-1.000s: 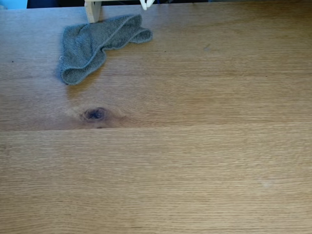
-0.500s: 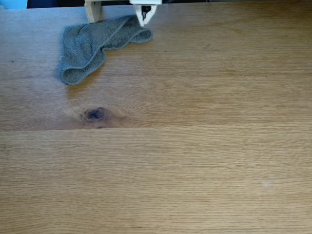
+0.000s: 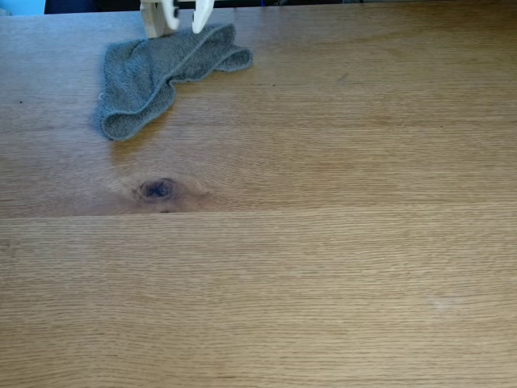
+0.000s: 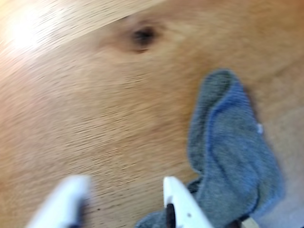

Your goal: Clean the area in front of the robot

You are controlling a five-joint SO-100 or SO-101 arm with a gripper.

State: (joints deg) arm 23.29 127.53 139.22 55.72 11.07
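Your tabletop (image 3: 323,267) is light oak w/ plank seams, running edge to edge in the fixed view; a bright glare patch sits top left in the wrist view. Next down in size: the grey cloth (image 3: 153,77), crumpled near the table's far edge, left of centre in the fixed view, lying flat on the wood. In the wrist view the cloth (image 4: 232,152) is on the right, one fold reaching toward the knot. The dark knot (image 3: 157,189) lies nearer the camera than the cloth, well apart from it. A pale wooden post (image 3: 151,18) stands at the cloth's far side. Your gripper (image 3: 184,16) pokes in at the top edge, just above the cloth's far end. Its fingers (image 4: 183,202) are spread wide w/ bare wood between them, gripping nothing; wrist pic is blurred.
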